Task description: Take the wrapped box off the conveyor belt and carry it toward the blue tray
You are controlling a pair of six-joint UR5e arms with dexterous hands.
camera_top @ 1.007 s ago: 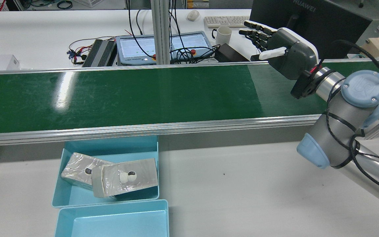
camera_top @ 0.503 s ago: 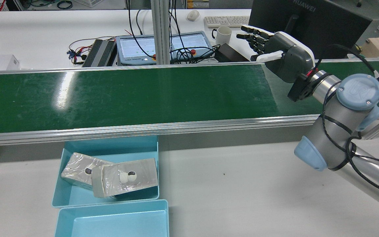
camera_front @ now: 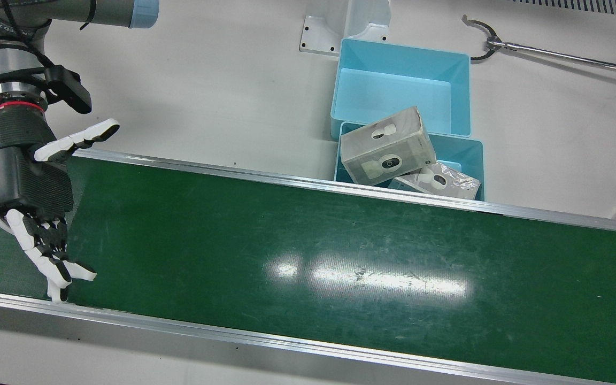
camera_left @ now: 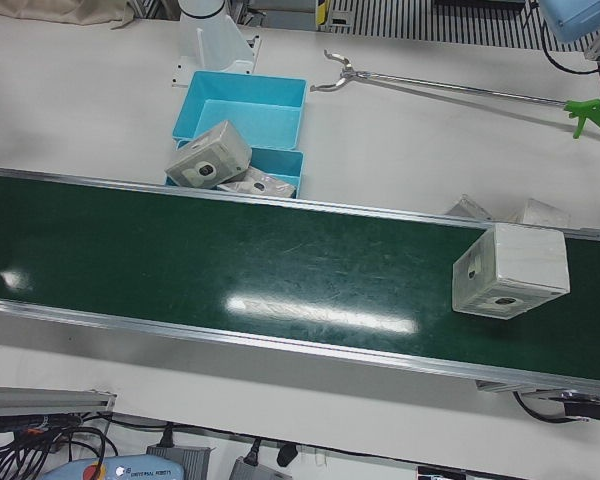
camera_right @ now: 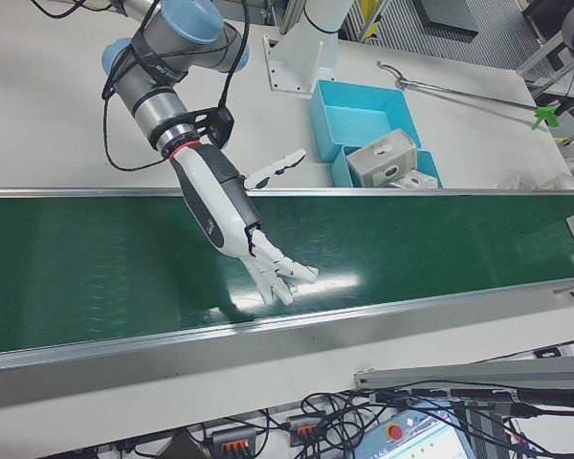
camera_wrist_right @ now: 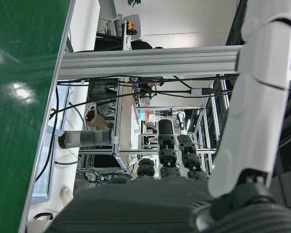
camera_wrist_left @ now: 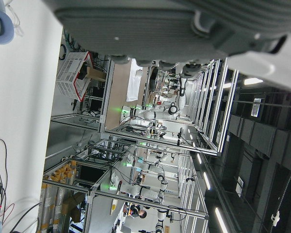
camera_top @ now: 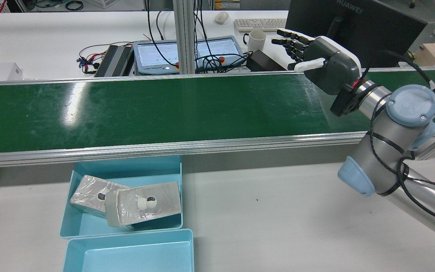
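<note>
**Spotter:** Where are you in the job?

**Operator:** At the very start, I'd say. Nothing is picked yet. My right hand [camera_front: 32, 182] hangs over the belt [camera_front: 308, 230] at the robot's right end, palm turned along the belt, fingers spread wide, with nothing in it

**Spotter:** And the box?

**Operator:** The box [camera_left: 510, 270] sits on the belt at the opposite end, on the robot's left, about midway between the belt's edges. Only my left-front camera shows it whole. It's well apart from the right hand, with most of the belt between them

**Spotter:** What about the left hand?

**Operator:** I see only the underside of the left hand [camera_wrist_left: 174, 24] in its own camera, which looks out into the room. I can't tell how its fingers stand, and no other view shows it

**Spotter:** So what does the next move need?

**Operator:** As I judge it, the box and an open hand have to meet. Either the belt brings the box down to me or I reach along for it. Then I need the fingers around two opposite sides, since the wrap looks slippery

**Spotter:** Is there room in the trays?

**Operator:** There are two blue ones on the surface [camera_front: 222, 80], touching each other. The near tray [camera_front: 479, 155] sits against the belt's robot-side edge and holds two wrapped boxes. The upper box [camera_front: 385, 152] leans tilted across the lower box [camera_front: 439, 182] and rises above the rim. The far tray [camera_front: 401, 59] behind it has nothing in it, so I'd aim there
</note>
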